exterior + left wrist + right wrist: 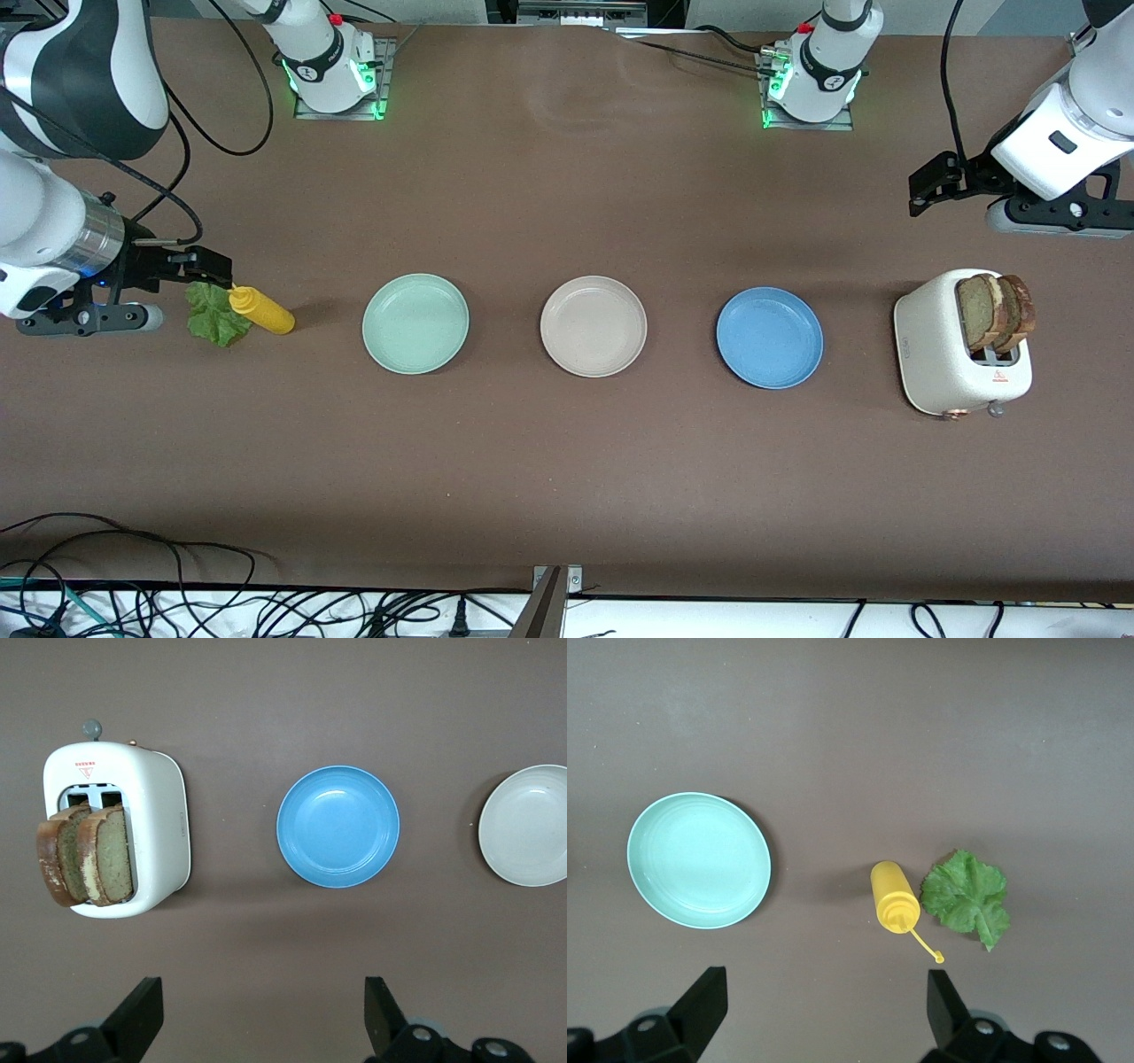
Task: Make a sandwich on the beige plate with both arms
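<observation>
1. Brown counter (pixel 567 496) carries all items below.
2. Mint-green plate (pixel 415 323): upright, bare, toward the right arm's end.
3. Blue plate (pixel 769 337): bare, toward the left arm's end.
4. White toaster (pixel 939 354): just past the blue plate at the left arm's end, slots facing up.
5. Yellow squeeze bottle (pixel 262 310): standing upright near the mint-green plate, nozzle pointing up.
6. Black cables (pixel 133 567): tangled along the counter edge nearest the front camera.
</observation>
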